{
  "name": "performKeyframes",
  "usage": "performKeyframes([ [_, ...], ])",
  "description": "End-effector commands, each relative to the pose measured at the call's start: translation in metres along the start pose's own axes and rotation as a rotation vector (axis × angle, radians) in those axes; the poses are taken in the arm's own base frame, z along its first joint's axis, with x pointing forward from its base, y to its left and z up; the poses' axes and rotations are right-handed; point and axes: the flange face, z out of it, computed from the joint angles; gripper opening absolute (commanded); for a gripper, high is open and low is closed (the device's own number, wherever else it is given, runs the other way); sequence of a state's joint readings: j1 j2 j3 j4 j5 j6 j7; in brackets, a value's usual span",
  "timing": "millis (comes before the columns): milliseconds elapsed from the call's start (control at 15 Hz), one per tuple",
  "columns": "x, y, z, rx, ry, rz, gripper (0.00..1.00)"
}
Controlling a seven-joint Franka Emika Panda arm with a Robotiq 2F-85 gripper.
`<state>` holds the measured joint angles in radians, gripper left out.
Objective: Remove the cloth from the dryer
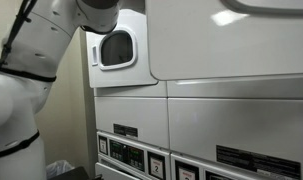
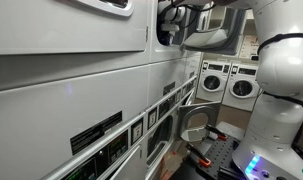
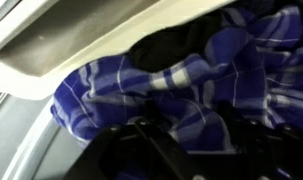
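Both exterior views show the dryer (image 1: pixel 231 40) as a plain white front with one white arm (image 2: pixel 276 60); an exterior view adds one round-window dryer (image 1: pixel 117 48) at 10 o'clock, an exterior view adds the dryer's open door at 12 o'clock and two round-door machines (image 2: pixel 241 86) at 3 o'clock. The wrist view shows a dark cloth and a blue-purple plaid one, bunched from centre to 3 o'clock, tight under the dryer's white rim running 9 to 1 o'clock. The gripper (image 2: pixel 167 26) is at the wrist view's 6 o'clock edge; it's dark and blurred, so I can't tell if the jaws are apart or clamped.
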<state>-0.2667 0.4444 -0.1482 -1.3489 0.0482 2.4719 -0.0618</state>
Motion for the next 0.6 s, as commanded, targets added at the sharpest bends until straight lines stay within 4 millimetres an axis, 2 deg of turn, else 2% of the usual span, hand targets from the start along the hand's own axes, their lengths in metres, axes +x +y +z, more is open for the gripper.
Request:
performKeyframes([
  [0,0.0101,0.0070,0.0025,0.024,0.038,-0.003,0.35],
  [267,0.0142,0.0093,0.0014,0.024,0.050,-0.006,0.06],
  [467,0.0140,0.0071,-0.0029,0.027,0.028,-0.008,0.01],
  [533,0.0133,0.0063,-0.0040,0.027,0.016,-0.009,0.04],
])
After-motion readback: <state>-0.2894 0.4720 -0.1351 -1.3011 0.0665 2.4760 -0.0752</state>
